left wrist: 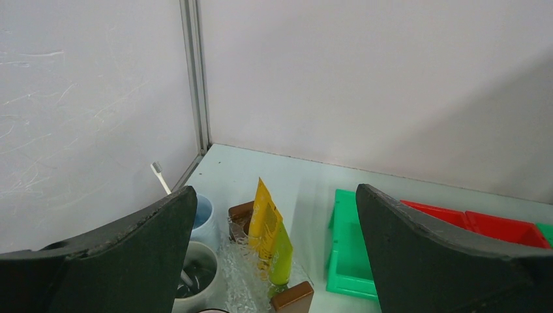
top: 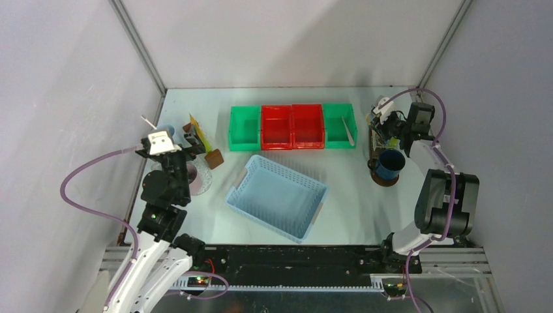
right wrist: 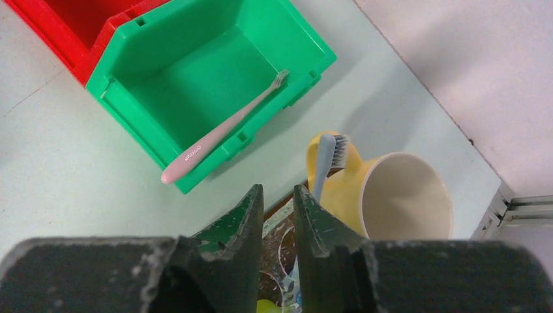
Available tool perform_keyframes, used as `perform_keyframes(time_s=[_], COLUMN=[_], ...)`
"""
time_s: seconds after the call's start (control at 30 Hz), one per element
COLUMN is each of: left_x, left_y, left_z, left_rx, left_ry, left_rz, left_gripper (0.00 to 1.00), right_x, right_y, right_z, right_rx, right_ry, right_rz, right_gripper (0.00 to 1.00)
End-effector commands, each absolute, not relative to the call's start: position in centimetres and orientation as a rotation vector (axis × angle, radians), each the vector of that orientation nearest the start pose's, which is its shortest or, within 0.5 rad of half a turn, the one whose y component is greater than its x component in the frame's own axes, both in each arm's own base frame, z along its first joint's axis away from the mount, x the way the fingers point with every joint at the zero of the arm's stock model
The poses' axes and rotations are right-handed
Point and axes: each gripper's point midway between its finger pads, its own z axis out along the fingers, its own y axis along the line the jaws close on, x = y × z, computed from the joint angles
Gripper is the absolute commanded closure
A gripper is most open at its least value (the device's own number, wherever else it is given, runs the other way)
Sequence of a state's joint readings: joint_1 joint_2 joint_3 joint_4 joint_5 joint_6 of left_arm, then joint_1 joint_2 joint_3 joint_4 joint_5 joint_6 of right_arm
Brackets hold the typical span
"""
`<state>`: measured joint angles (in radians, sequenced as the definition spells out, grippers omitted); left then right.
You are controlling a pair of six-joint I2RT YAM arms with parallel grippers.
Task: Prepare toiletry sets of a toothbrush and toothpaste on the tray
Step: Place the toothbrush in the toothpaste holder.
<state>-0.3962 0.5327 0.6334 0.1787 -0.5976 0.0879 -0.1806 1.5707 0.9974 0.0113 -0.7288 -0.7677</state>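
Note:
My left gripper [left wrist: 275, 191] is wide open and empty above the left dark brown tray [left wrist: 293, 297]. On this tray stand a yellow tube [left wrist: 264, 218] and a green tube [left wrist: 282, 251] in a clear holder, a pale blue mug [left wrist: 203, 218] with a toothbrush [left wrist: 160, 177], and a grey mug [left wrist: 199, 277]. My right gripper [right wrist: 278, 188] is nearly shut, with nothing between its tips, over the right tray [top: 386, 183]. A pale blue toothbrush [right wrist: 326, 156] leans on a cream-yellow mug [right wrist: 404, 195]; its handle runs behind my right finger. A dark blue mug [top: 389, 163] stands nearer.
A row of green and red bins [top: 291, 126] stands at the back; a pink toothbrush [right wrist: 222, 130] lies in the rightmost green bin [right wrist: 195, 85]. A light blue perforated basket [top: 277, 195] sits mid-table. Walls close in on both sides.

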Motion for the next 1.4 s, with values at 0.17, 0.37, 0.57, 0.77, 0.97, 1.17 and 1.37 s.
perform_keyframes(time_s=[0.17,0.37,0.57,0.77,0.97,1.17,1.37], left_x=[26.9,26.9,26.9,27.0,26.9,26.8,26.8], left_y=[-0.2,-0.3,-0.4,-0.4,-0.4,-0.3,-0.2], left_z=[35.7,35.7,35.8,35.7,35.7,35.8,35.8], left_rx=[-0.197,-0.194,-0.193,-0.193,-0.193,-0.194,-0.195], left_ry=[1.293,1.294,1.295,1.296,1.297,1.295,1.297], left_rz=[0.113,0.107,0.103,0.102,0.104,0.107,0.109], left_gripper=[0.01,0.02,0.02,0.02,0.02,0.02,0.02], right_x=[44.4,45.0,45.2,45.6,46.6,47.2,47.3], right_y=[2.4,4.0,7.4,9.5,10.7,10.6,10.4], right_z=[20.4,23.8,24.0,21.4,17.5,14.4,11.4], right_rx=[-0.857,-0.676,-0.521,-0.430,-0.417,-0.400,-0.410], right_ry=[1.671,1.688,1.863,2.112,2.276,2.374,2.453], right_rz=[0.106,0.043,0.082,0.035,-0.062,-0.114,-0.158], right_gripper=[0.66,0.50,0.46,0.46,0.50,0.54,0.57])
